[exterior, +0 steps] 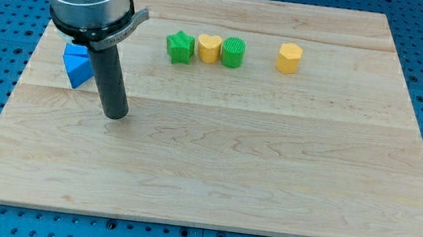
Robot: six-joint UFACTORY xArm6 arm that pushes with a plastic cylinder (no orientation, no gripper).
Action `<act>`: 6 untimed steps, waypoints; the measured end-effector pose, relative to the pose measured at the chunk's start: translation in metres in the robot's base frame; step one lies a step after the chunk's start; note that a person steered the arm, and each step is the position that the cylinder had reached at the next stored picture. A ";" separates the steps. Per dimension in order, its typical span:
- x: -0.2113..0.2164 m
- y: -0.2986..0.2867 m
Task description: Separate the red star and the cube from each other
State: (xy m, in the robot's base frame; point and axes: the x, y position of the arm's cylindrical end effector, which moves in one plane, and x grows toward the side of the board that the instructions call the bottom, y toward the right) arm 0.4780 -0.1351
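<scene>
My tip (116, 114) rests on the wooden counter (269, 174), just to the view's right of the blue block (77, 66) and a little lower. There is no hand, only the dark rod. I cannot see a red star. Near the view's top stand a green star (179, 47), a yellow heart (209, 48), a green cylinder (233, 52) and, apart, a yellow block (288, 58).

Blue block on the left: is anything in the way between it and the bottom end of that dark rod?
Nothing visible. My tip rests just to the view's right of the blue block, lower in the view, only bare board between. No red star shows anywhere.
</scene>
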 end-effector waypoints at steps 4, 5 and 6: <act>0.001 -0.002; -0.002 -0.008; 0.006 -0.019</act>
State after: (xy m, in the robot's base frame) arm 0.4841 -0.1538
